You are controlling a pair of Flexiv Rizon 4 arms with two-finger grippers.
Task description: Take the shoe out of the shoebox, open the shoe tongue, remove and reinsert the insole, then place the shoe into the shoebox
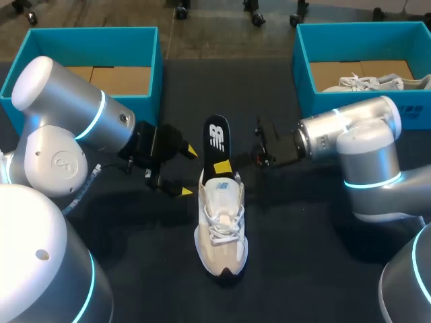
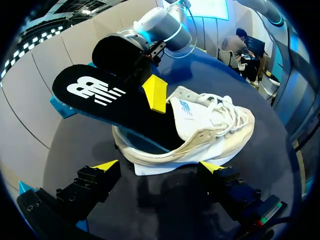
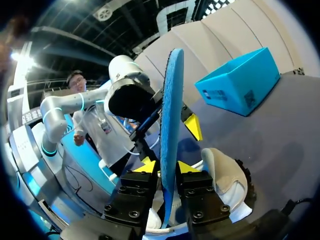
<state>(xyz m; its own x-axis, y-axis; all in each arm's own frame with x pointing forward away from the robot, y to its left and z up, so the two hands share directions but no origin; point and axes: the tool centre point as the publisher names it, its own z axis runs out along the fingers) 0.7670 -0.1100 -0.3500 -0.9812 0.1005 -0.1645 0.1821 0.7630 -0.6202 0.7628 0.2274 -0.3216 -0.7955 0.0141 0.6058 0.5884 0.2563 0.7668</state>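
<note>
- R gripper (image 3: pixel 167 166): both yellow tips pinch the insole (image 3: pixel 171 115) across its thickness, clamped on it. The insole shows edge-on, rising ahead of the fingers.
- Insole's lower end is at the heel opening of the shoe (image 1: pixel 221 222). It looks tucked just inside the collar, but the left wrist view doesn't settle how deep.
- Key relation: the insole's long axis runs approx. in line w/ the shoe's, tilted up and away past the heel. The shoe sits upright on its sole on the table (image 1: pixel 303 269), toe toward the robot, heel far.
- R arm comes in from the right, forearm roughly level, fingers pointing across at the heel end.
- L gripper (image 1: pixel 187 171): fingers apart, holding nothing, just beside the shoe's heel end, not touching. From its own wrist the shoe lies side-on ahead of the fingers.
- Judgement: any slide of the insole, in or out, must follow the shoe's length. The L arm is the nearer one to steady the shoe.
</note>
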